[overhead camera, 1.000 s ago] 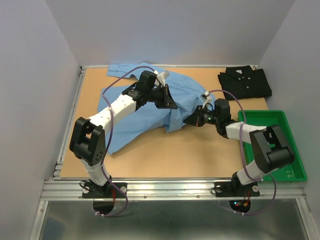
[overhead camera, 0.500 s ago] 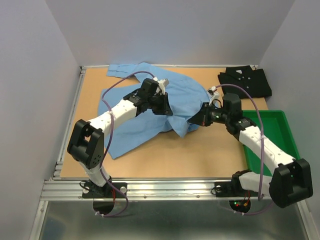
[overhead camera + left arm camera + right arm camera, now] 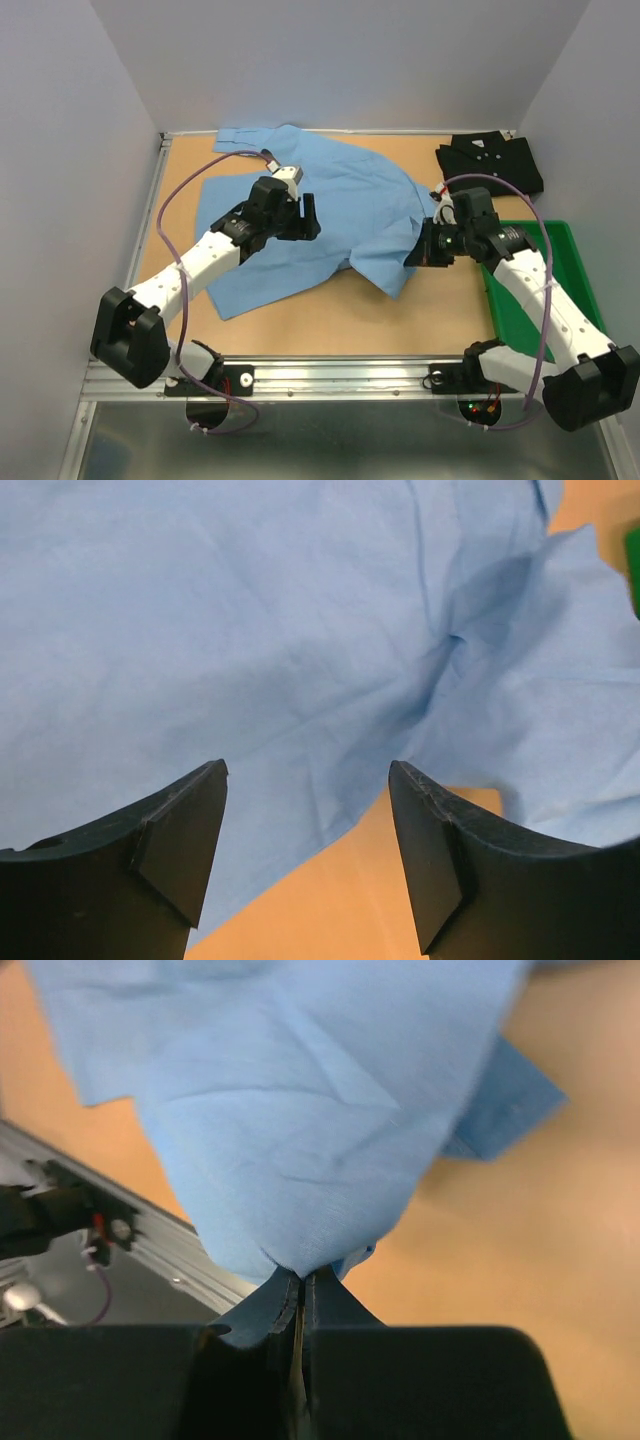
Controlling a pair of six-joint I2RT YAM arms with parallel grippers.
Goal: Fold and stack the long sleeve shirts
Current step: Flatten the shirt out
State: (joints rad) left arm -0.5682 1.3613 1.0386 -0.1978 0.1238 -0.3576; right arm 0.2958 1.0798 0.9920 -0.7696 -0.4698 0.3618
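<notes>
L hand [image 3: 308, 770] apart over blue shirt [image 3: 340, 200]; R hand [image 3: 300, 1278] clamped on its edge; black shirt [image 3: 490, 165] folded at back.

top: overhead from near edge, facing down | wrists: close-up | shared by all: light blue shirt [image 3: 350, 190]

A lab test cell: blank walls [image 3: 340, 60] enclosing an aluminium-railed table [image 3: 340, 378].

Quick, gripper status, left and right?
Left gripper: open, holding nothing, over the light blue shirt.
Right gripper: shut, pinching a fold of the light blue shirt.
</notes>
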